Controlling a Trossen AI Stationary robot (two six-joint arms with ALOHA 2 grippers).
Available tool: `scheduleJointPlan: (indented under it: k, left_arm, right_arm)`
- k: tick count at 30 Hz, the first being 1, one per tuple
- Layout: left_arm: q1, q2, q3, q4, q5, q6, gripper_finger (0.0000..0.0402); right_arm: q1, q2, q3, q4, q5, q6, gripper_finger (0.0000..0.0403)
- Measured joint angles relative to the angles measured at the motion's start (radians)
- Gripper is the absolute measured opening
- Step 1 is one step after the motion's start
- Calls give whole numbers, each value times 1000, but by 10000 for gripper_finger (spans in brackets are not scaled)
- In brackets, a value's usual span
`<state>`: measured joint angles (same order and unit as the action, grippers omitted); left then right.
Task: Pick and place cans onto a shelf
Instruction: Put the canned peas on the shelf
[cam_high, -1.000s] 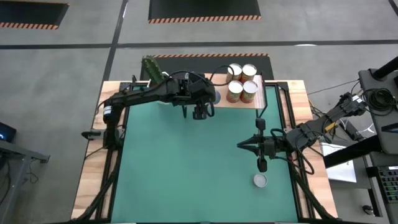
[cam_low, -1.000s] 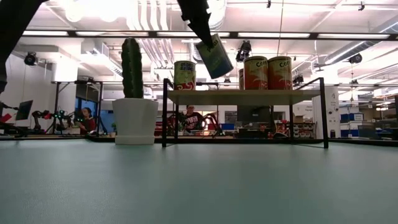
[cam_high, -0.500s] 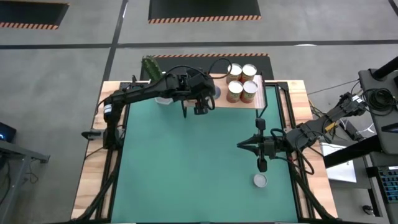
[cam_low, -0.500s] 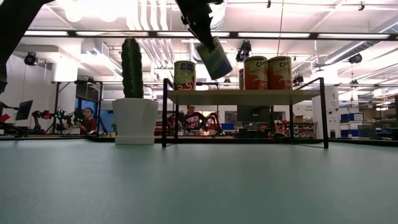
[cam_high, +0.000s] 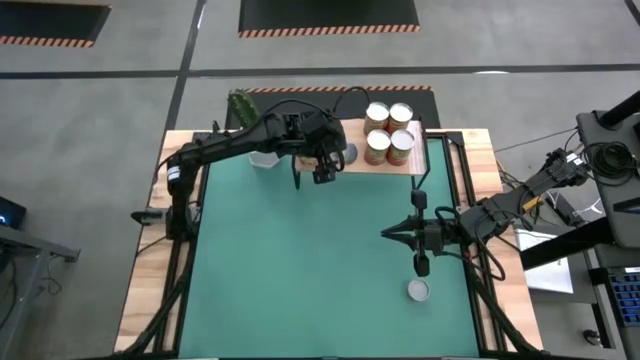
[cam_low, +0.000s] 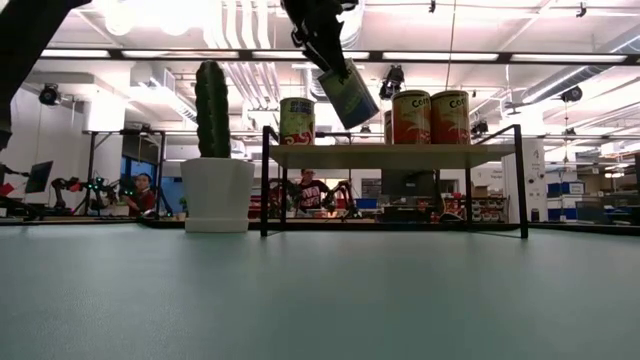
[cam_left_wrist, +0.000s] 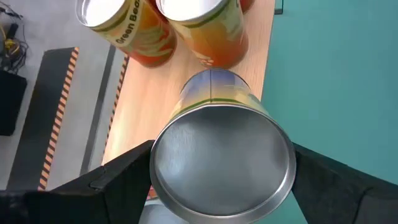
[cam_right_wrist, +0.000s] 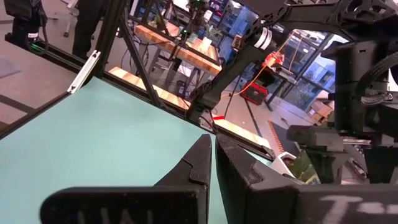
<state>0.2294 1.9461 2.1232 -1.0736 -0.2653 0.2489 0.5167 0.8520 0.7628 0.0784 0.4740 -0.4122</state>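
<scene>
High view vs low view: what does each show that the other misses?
Only the high view: the right end effector, shut, beside a lone can on the green mat.
Only the low view: the held can is tilted, above shelf level.
Both: the cactus, the cans standing on the shelf, and the left end effector gripping that can.

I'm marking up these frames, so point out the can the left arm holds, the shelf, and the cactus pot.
held can (cam_left_wrist: 221, 163): left wrist view, on its silvery end.
shelf (cam_low: 400, 156): low view, on the board's front edge.
cactus pot (cam_low: 216, 195): low view, on its white wall.
</scene>
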Motion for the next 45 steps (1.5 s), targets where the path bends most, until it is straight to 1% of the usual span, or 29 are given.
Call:
scheduleJointPlan:
  k: [16, 27, 35, 39, 40, 45]
  left_arm:
    - [4, 0, -6, 0, 0, -16, 313]
    - [7, 49, -9, -5, -5, -24, 313]
    - [10, 52, -9, -3, -16, -23, 313]
    - [13, 52, -9, -3, -72, -32, 313]
    - [14, 52, -9, -3, -73, -29, 313]
    - [15, 52, -9, -3, -33, -24, 313]
  right_arm:
    - [0, 0, 0, -8, 0, -7, 13]
    - [0, -3, 0, -21, 1, -1, 13]
    - [0, -7, 0, -22, 2, 0, 13]
    - [0, -7, 0, -22, 2, 0, 13]
    - [0, -7, 0, -22, 2, 0, 13]
    - [0, -7, 0, -22, 5, 0, 13]
